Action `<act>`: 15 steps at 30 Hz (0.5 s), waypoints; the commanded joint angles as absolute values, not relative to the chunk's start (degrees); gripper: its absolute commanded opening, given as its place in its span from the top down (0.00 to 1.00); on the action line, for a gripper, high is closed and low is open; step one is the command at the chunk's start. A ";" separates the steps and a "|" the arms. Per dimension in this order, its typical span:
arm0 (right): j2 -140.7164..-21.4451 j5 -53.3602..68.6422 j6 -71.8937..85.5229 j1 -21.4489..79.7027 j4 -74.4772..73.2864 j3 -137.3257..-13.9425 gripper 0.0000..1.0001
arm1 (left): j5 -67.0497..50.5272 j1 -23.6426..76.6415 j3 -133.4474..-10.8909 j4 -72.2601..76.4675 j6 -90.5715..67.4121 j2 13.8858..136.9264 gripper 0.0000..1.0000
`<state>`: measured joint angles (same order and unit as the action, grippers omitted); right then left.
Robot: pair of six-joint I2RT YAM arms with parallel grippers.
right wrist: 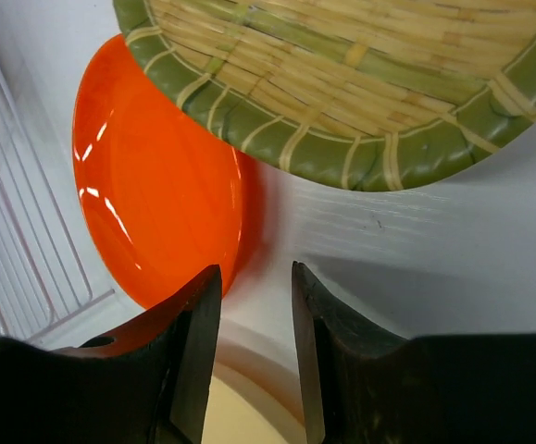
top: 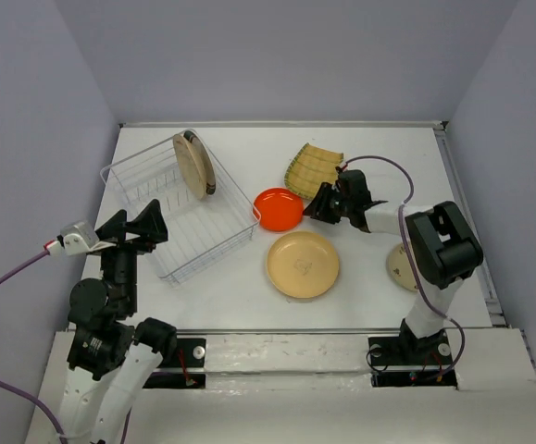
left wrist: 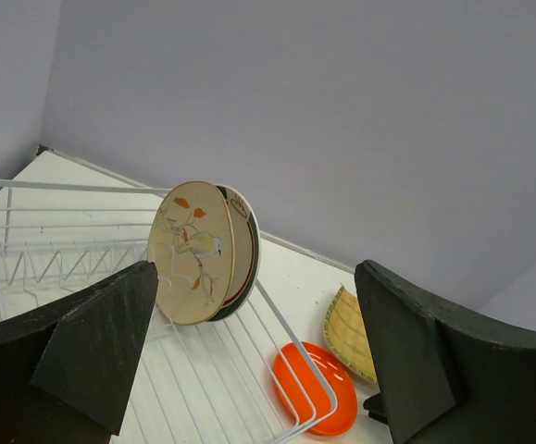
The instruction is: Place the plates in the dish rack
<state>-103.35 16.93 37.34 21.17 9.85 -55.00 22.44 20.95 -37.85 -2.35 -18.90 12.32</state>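
Note:
The white wire dish rack [top: 180, 222] stands at the left; a cream bird-pattern plate [left wrist: 189, 254] and a dark-rimmed plate [left wrist: 249, 242] stand upright at its far end [top: 193, 165]. An orange-red plate [top: 278, 209] lies right of the rack, with a yellow woven plate [top: 312, 169] behind it and a tan round plate [top: 303, 265] in front. My right gripper [top: 316, 204] is low between these three, narrowly open, with bare table and the tan plate's rim seen between its jaws [right wrist: 256, 287] beside the orange-red plate's rim [right wrist: 156, 185]. My left gripper [top: 140, 222] hovers wide open over the rack's near end [left wrist: 256, 310].
Another cream plate [top: 400, 266] lies at the right, partly hidden by the right arm. Grey walls enclose the white table on three sides. The rack's near half holds no plates. The woven plate [right wrist: 342, 83] overlaps the orange-red one in the right wrist view.

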 commanded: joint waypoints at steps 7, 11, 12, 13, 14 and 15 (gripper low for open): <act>-109.68 21.62 47.02 21.88 27.16 -53.00 0.59 | 21.45 21.18 -37.27 1.49 -17.58 12.13 0.01; -112.84 21.97 48.86 22.94 29.17 -54.22 0.66 | 21.45 21.18 -37.27 1.58 -17.58 11.87 0.01; -113.29 22.15 49.48 23.46 29.53 -54.49 0.68 | 21.62 21.18 -37.27 1.58 -17.40 11.87 0.01; -113.64 22.06 49.48 23.47 29.62 -54.84 0.71 | 21.71 21.27 -37.27 1.58 -17.40 11.87 0.01; -113.73 22.06 49.92 23.47 29.62 -55.02 0.75 | 21.80 21.27 -37.18 1.50 -17.40 11.78 0.01; -113.64 21.63 50.18 23.47 29.71 -55.11 0.81 | 21.88 21.27 -37.18 1.58 -17.40 11.69 0.01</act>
<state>-112.27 21.45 47.83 22.52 25.69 -53.63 21.82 21.02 -37.85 -2.28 -18.48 12.25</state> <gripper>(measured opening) 0.265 0.990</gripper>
